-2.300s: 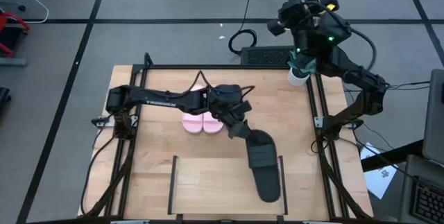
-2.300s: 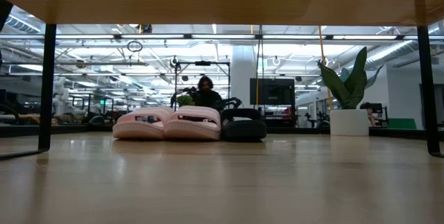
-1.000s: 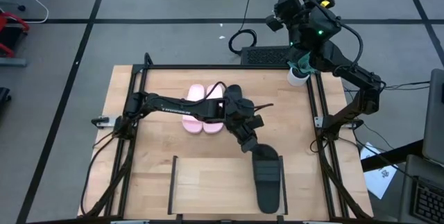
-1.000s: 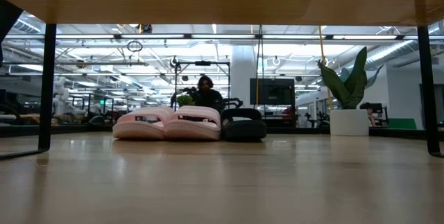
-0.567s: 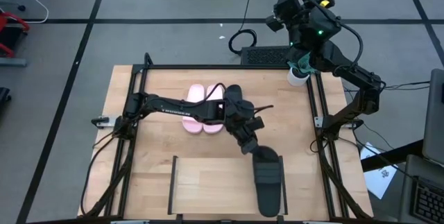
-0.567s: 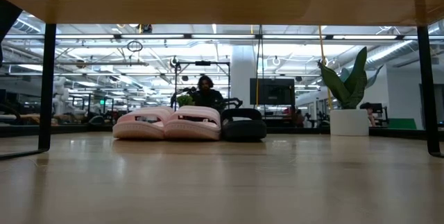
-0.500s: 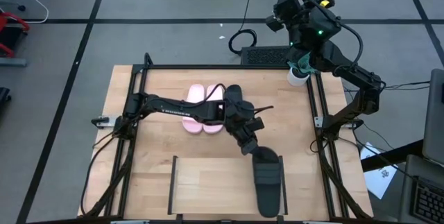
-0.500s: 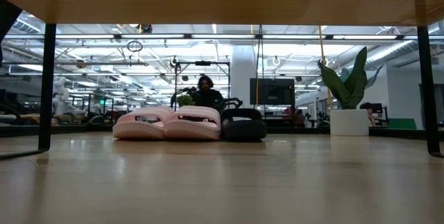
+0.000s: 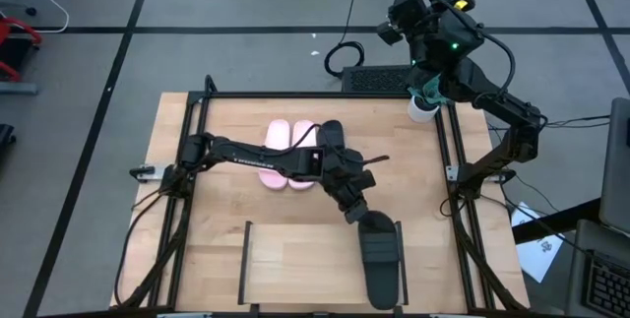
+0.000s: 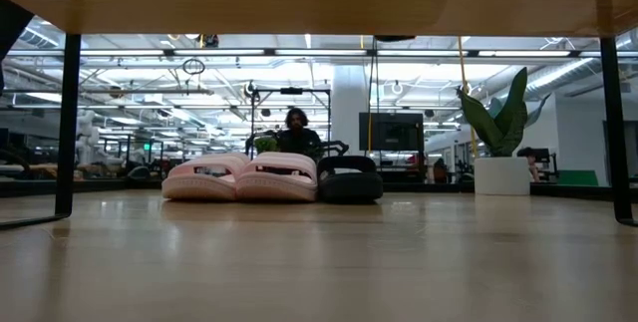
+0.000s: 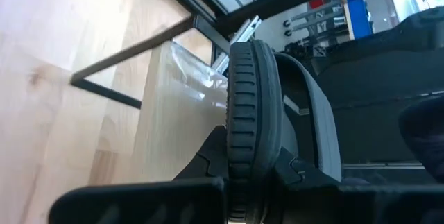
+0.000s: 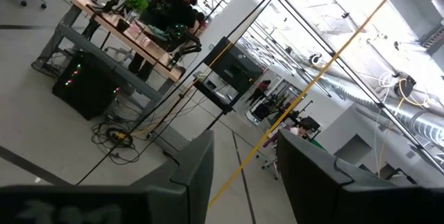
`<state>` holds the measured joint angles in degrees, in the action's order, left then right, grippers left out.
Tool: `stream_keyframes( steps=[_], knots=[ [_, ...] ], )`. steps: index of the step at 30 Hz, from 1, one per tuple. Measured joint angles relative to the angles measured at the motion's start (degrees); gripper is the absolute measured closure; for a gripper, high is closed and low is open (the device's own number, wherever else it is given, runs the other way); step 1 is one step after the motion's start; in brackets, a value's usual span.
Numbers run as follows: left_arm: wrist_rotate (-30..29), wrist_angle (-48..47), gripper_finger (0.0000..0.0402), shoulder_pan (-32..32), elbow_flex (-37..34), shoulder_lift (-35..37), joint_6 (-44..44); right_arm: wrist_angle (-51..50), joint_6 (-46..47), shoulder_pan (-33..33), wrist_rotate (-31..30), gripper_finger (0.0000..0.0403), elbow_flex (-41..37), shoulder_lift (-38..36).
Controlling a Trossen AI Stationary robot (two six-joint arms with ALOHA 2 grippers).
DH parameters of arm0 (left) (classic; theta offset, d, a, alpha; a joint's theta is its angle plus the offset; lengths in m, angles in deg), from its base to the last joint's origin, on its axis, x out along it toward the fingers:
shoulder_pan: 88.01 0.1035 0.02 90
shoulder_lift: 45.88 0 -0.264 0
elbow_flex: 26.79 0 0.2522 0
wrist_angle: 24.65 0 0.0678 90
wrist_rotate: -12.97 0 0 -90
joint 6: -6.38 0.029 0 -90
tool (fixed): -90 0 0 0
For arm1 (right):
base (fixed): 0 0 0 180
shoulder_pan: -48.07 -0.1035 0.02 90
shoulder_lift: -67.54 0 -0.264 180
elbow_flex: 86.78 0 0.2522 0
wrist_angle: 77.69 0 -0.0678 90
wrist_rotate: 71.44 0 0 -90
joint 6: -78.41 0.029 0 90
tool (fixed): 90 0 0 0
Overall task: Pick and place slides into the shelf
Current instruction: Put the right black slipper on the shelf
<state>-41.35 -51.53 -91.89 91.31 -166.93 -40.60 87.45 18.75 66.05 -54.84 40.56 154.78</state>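
Gripping one black slide (image 9: 380,257) by its toe, our left gripper (image 9: 356,212) holds it over the shelf (image 9: 295,259); our right gripper (image 12: 239,172) waits aloft beyond the table, fingers parted.

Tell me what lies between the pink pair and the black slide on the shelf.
The left claw and its arm, gripping that matte black slide; high view.

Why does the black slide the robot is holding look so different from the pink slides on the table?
The held black slide is over the right end of the shelf, gripped at its toe end by the left gripper; the pink slides sit farther back on the table, touched by nothing. The black slide is dark and alone there; the pink slides are pale and lie side by side. Both are broad-strapped slip-ons.
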Motion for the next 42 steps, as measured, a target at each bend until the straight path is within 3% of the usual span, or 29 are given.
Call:
stream_keyframes(
  steps=[6,16,23,32,42],
  knots=[
    [1.46,-0.38,0.0379,0.0,0.0,-0.42,-0.54,-0.02,-0.16,0.0,-0.07,0.0257,0.0,0.0],
    [-1.17,-3.51,0.0378,0.09,0.0,-0.39,-0.14,-0.04,-1.03,0.0,-0.02,0.0257,0.0,0.0],
    [-2.01,-4.13,0.0329,0.17,-0.02,-0.39,-0.16,-0.02,-1.06,0.0,0.01,0.0257,0.0,0.0],
    [-2.59,-4.1,0.035,0.26,-0.02,-0.39,1.7,-0.02,-1.05,0.0,0.17,0.0257,0.0,0.0],
    [-2.68,-4.27,0.0329,0.37,-0.02,-0.39,3.43,0.0,-1.05,0.0,0.22,0.0257,0.0,0.0]
  ],
)
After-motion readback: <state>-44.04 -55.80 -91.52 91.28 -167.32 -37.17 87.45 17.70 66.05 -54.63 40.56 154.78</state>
